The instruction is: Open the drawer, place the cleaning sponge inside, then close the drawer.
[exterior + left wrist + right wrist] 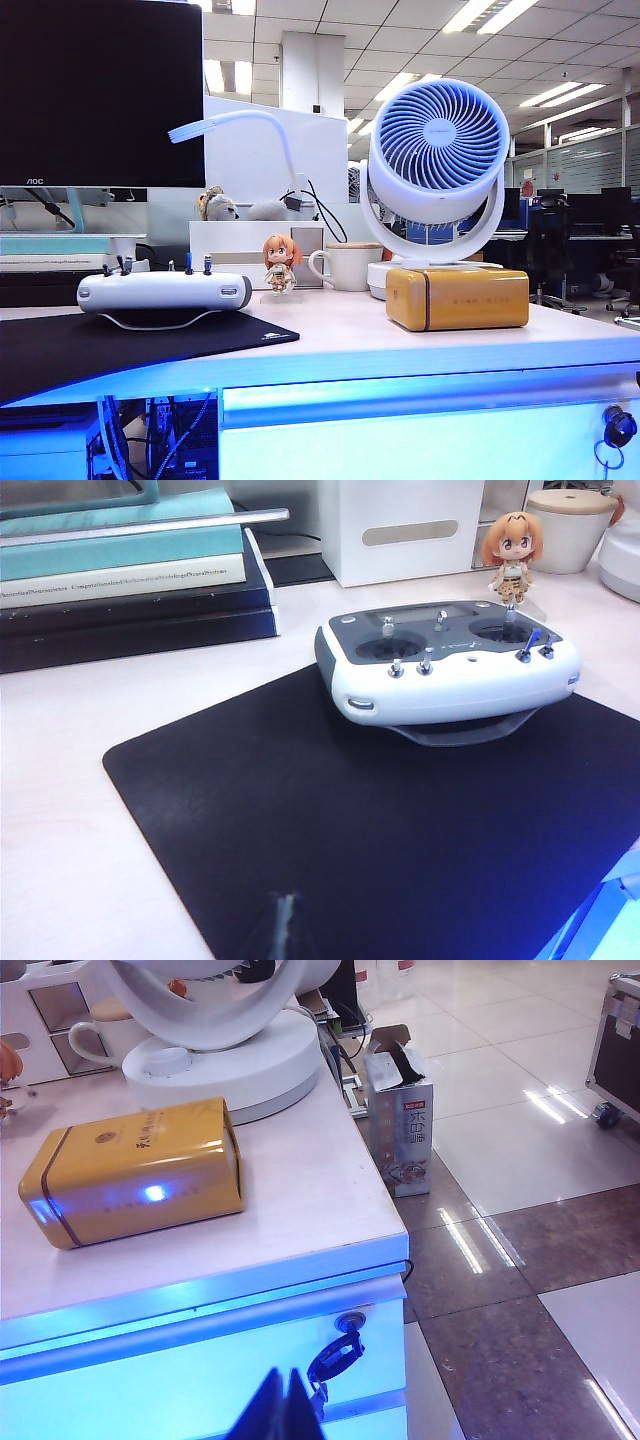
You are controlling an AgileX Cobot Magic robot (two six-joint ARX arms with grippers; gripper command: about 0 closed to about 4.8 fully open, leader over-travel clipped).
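The drawer (pixel 420 440) is shut under the desk top, its glossy front lit blue, and it also fills the near part of the right wrist view (pixel 190 1385). A black key lock (pixel 350 1322) with dangling keys (pixel 335 1358) sits at its right end. My right gripper (pixel 286 1380) is shut and empty, hanging in front of the drawer front just beside the keys. Over the black mat (pixel 330 830), my left gripper (pixel 286 905) is shut with nothing in it. The cleaning sponge is out of view. Neither gripper shows in the exterior view.
An amber-yellow box (pixel 457 297) lies in front of a white fan (pixel 437 150). A white remote controller (pixel 447 660) rests on the mat's far edge. A figurine (pixel 280 265), a mug (pixel 345 265) and stacked books (pixel 120 580) stand behind. A carton (pixel 400 1110) stands on the floor past the desk's right edge.
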